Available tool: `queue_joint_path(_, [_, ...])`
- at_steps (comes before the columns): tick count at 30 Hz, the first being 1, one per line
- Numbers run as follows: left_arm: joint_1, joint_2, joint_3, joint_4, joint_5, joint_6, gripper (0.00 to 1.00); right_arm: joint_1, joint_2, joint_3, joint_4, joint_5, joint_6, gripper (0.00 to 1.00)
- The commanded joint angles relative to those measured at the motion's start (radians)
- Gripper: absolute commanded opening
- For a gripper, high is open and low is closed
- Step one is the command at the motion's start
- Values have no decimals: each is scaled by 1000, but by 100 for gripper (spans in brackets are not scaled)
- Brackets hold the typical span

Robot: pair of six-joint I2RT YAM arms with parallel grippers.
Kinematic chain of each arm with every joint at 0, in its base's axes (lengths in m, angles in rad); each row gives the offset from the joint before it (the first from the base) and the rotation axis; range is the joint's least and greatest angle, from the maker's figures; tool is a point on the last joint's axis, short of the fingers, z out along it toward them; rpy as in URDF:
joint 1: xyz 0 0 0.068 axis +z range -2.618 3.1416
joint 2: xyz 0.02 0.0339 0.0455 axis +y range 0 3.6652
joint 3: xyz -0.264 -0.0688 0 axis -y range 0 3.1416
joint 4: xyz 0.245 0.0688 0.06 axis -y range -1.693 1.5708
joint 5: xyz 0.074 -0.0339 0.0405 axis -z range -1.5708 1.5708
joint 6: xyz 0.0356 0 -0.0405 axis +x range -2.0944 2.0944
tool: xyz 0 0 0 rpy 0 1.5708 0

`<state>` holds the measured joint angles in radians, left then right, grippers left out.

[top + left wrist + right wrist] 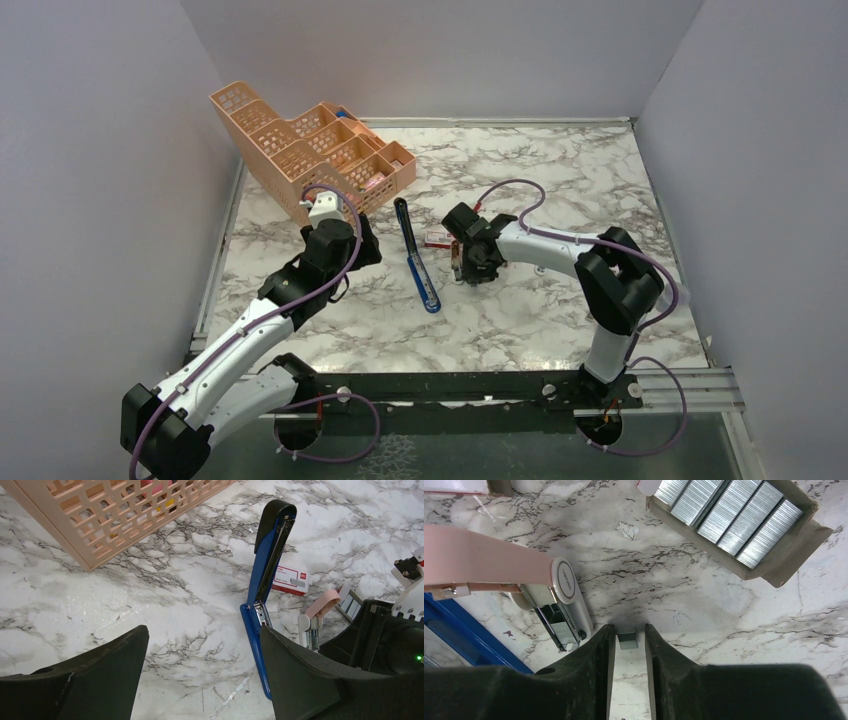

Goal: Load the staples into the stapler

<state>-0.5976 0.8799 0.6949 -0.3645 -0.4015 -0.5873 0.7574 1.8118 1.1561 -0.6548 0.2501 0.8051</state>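
Roughly midway. Slim blue stapler, black end cap, lies hinged open on the marble table; nothing visibly loaded. Small silvery-grey ribbed staple block sits between the tips of the right gripper. Jaws narrow; clamped or loose, cannot tell. Left gripper spread wide, empty, beside the stapler. Remaining: seat block, close.

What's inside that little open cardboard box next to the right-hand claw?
Silvery staples, in strips laid side by side, fill the box. Its far end runs off the picture, and anything beneath the strips is covered.
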Motion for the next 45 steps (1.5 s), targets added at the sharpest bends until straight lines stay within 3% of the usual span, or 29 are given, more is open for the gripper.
queue_joint_path(1, [4,-17,-5,4,-17,-8,83,-13,8,-30,41,38,30,31])
queue_joint_path(9, [5,-19,-7,5,-17,-8,83,-16,17,-32,37,25,22,24])
queue_joint_path(17, [4,-16,-9,5,-16,-11,83,-16,8,-18,4,-8,-30,32])
queue_joint_path(45, [4,-4,-7,6,-13,-16,83,-15,24,4,-28,-105,-116,30])
